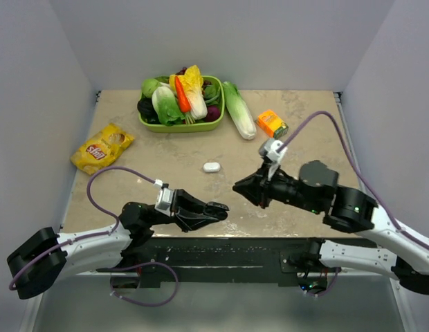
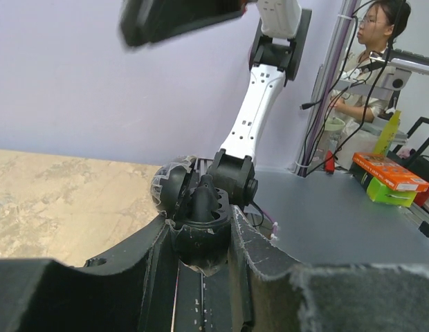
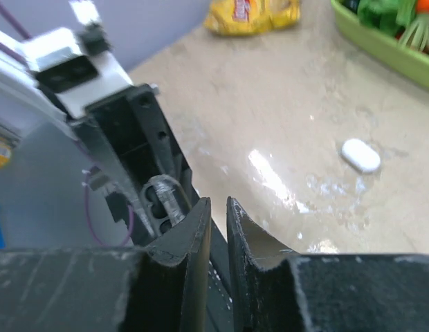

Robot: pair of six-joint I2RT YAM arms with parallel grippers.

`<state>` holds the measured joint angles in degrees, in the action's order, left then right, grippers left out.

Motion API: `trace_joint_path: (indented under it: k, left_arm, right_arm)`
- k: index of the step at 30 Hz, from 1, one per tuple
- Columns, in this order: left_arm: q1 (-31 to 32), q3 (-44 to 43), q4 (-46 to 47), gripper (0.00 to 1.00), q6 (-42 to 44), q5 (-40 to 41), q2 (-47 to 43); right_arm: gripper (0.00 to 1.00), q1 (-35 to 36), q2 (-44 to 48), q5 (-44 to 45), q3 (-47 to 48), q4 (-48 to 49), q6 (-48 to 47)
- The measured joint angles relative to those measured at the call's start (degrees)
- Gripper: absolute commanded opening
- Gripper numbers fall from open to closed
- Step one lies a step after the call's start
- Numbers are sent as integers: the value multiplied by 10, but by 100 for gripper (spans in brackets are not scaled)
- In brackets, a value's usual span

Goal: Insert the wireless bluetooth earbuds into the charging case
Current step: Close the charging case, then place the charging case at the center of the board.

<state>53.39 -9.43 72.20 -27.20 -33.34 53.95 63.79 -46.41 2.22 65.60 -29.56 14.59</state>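
- Case (image 1: 212, 167): small, black, smooth; likely light and slippery; grip across its short sides.
- Left gripper (image 1: 218, 208): jaws part open, holding the case.
- Right gripper (image 1: 236, 187): narrow gap, empty.
- Buds: not visible.

Glossy black plastic case (image 1: 212, 167) held over a polished stone-look table (image 1: 304, 111) — crinkly foil chip bag (image 1: 102, 146).

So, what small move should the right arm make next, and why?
Probably open the right gripper and ease it toward the black case. The jaws are almost closed with nothing between them, and the case is held up off the table in the left gripper. No earbuds can be seen in any view, so going to the case looks like the safest first step.
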Motion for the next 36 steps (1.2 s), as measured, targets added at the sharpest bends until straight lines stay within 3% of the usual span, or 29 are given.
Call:
trace_joint_path:
  k: [7,24,29,33,36]
  left_arm:
    - [1,0,-4,0,11,-4,-1]
    - [4,0,-13,0,15,7,9]
    - [4,0,-37,0,23,45,0]
    - [4,-2,-99,0,25,160,-4]
    - [0,-18,-148,0,20,242,35]
  right_arm:
    - [23,0,-98,-4,-23,-3,13]
    - [25,-1,-84,-109,-43,9,11]
    - [33,1,-32,19,-73,12,43]
    - [35,-1,45,141,-128,33,68]
    - [35,-1,48,197,-151,51,76]
